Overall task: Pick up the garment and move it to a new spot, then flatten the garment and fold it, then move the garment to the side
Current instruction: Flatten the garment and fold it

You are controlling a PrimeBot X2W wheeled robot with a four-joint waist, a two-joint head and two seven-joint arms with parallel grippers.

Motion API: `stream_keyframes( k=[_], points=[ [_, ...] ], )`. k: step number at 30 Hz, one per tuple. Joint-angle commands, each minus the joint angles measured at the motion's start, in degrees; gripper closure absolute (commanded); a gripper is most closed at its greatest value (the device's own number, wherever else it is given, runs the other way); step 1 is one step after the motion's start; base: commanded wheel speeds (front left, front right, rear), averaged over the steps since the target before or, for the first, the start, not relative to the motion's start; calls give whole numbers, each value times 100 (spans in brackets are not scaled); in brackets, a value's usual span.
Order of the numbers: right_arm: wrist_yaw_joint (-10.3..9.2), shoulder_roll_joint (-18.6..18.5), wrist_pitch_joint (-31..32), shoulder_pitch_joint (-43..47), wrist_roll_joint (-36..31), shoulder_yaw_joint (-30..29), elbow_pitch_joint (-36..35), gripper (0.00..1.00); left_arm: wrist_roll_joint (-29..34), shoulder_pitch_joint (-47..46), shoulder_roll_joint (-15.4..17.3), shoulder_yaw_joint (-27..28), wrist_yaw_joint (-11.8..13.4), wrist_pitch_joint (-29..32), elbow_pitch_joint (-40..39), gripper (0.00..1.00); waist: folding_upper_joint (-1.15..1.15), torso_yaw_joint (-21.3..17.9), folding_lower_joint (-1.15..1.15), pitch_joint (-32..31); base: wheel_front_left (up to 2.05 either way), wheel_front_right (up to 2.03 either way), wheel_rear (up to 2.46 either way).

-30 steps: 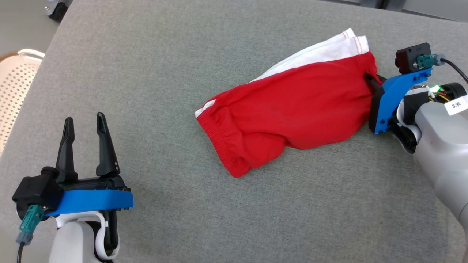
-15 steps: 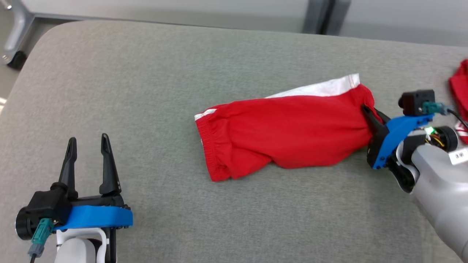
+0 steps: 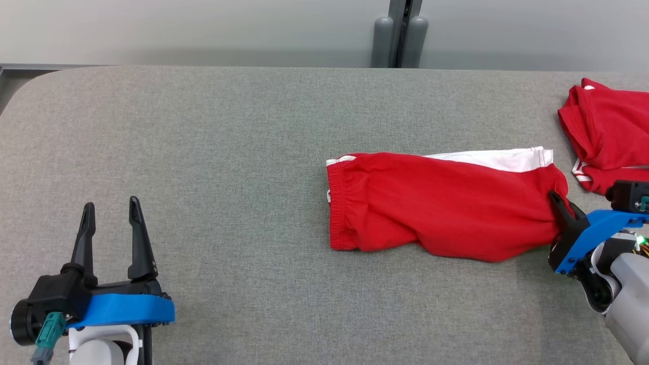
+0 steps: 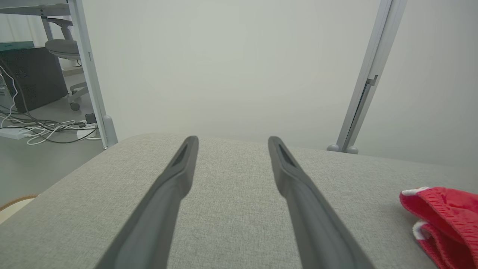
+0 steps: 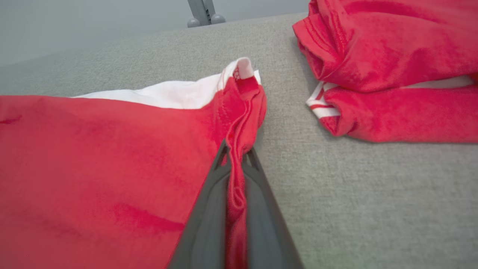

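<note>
The garment (image 3: 436, 203) is a pair of red shorts with a white side panel, lying stretched across the grey padded table (image 3: 228, 152), waistband to the left. My right gripper (image 3: 555, 200) is shut on its right hem; in the right wrist view the red fabric (image 5: 239, 112) is pinched between the two dark fingers (image 5: 213, 209). My left gripper (image 3: 111, 208) stands open at the lower left, far from the garment, with nothing between its fingers (image 4: 175, 175). The garment's waistband end (image 4: 444, 220) shows at the right edge of the left wrist view.
A second red garment (image 3: 608, 132) lies folded at the table's right edge, close to my right gripper and also large in the right wrist view (image 5: 392, 67). A grey post (image 3: 400, 35) stands behind the table's far edge. The table's rounded left corner (image 3: 20, 86) is at the far edge.
The head camera has swung, so the whole picture shifted. My right gripper kept its hold and the garment now lies farther right and more level along the table. The left gripper stays open.
</note>
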Motion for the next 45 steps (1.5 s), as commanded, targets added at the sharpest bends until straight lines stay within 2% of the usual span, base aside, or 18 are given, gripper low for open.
stream_keyframes(
  k=[1, 5, 11, 17, 22, 35, 41, 43, 44, 45],
  points=[
    [1, -11, -34, 76, 18, -28, -11, 100, 22, 39, 1, -8, -24, -25, -18, 0, 1, 3, 1, -6, 0, 0, 0],
    [1, 34, -37, -17, -112, -211, -193, 100, 24, 79, 0, 20, -27, -25, -22, 0, 1, -6, 1, -50, 0, 0, 0],
    [1, 153, -36, -98, -639, -719, -824, 100, 10, 115, 1, 25, -34, -24, -9, 0, 1, 8, 1, -144, 0, 0, 0],
    [1, 437, -36, 70, -1324, -1135, -1582, 100, -26, 178, 0, -19, -7, -25, -34, 0, 1, 42, 1, -217, 0, 0, 0],
    [1, 813, -37, 159, -1773, -1131, -1921, 100, -62, 190, 1, -54, 12, -24, -20, 0, 1, 98, 1, -239, 0, 0, 0],
    [1, 2008, -36, 214, -2254, -1062, -1497, 100, -209, 34, 1, -349, 54, -25, 44, 0, 1, 425, 1, -114, 0, 0, 0],
    [1, 2254, -37, 358, -2261, -886, -1212, 100, -259, -17, 1, -404, 64, -25, 80, 0, 1, 544, 1, -54, 0, 0, 0],
    [1, 2306, -37, 384, -2259, -816, -1286, 5, -284, -23, 1, -408, 61, -25, 83, 0, 1, 554, 1, -35, 0, 0, 0],
    [2, 2314, -37, 420, -2249, -788, -1321, 0, -287, -23, 1, -407, 62, -24, 83, 0, 1, 555, 1, -30, 0, 0, 0],
    [1, 2319, -37, 436, -2259, -780, -1388, 0, -291, -18, 0, -404, 61, -25, 84, 0, 1, 553, 1, -28, 0, 0, 0]
  ],
)
